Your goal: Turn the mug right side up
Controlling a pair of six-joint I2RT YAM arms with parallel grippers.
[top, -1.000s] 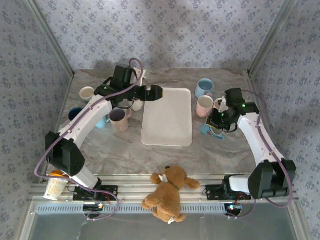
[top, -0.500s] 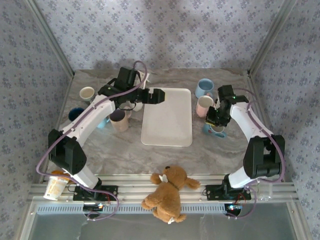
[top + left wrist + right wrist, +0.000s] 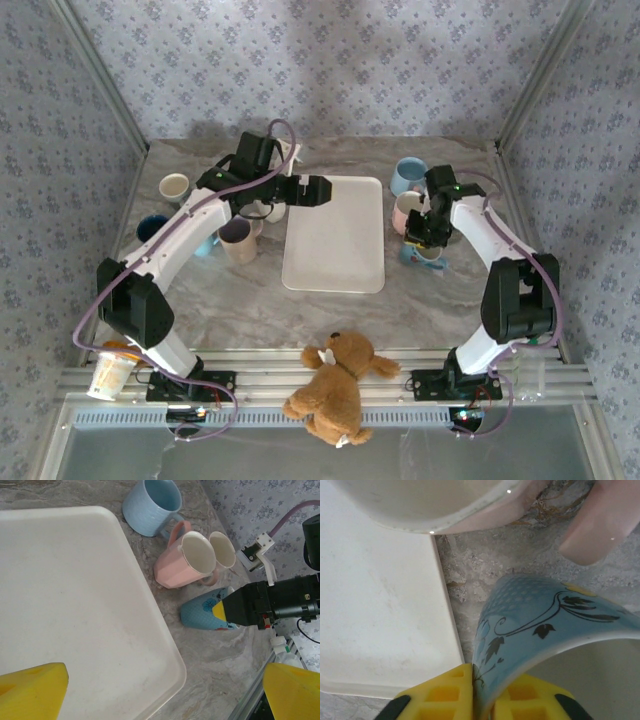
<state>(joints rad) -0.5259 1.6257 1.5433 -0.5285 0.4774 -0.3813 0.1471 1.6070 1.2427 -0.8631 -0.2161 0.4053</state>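
The mug [image 3: 424,256] [image 3: 204,615] is light blue with a dark floral print and lies tilted on the marble just right of the white tray [image 3: 335,235]. Its base points toward the tray and its mouth toward my right gripper [image 3: 428,240]. In the right wrist view my right gripper [image 3: 482,695] is shut on the mug [image 3: 545,625], one yellow finger inside the rim and one outside. My left gripper [image 3: 318,189] [image 3: 162,690] hangs open above the tray [image 3: 75,605] with nothing between its fingers.
A pink mug [image 3: 408,212] [image 3: 182,560] and a pale blue mug [image 3: 408,176] [image 3: 150,505] stand right behind the floral mug. Several more mugs [image 3: 240,240] cluster left of the tray. A teddy bear [image 3: 338,385] sits on the front rail.
My right arm has swung inward and lowered its gripper, while the floral mug stayed about where it was. My left gripper shifted slightly right, then held still.
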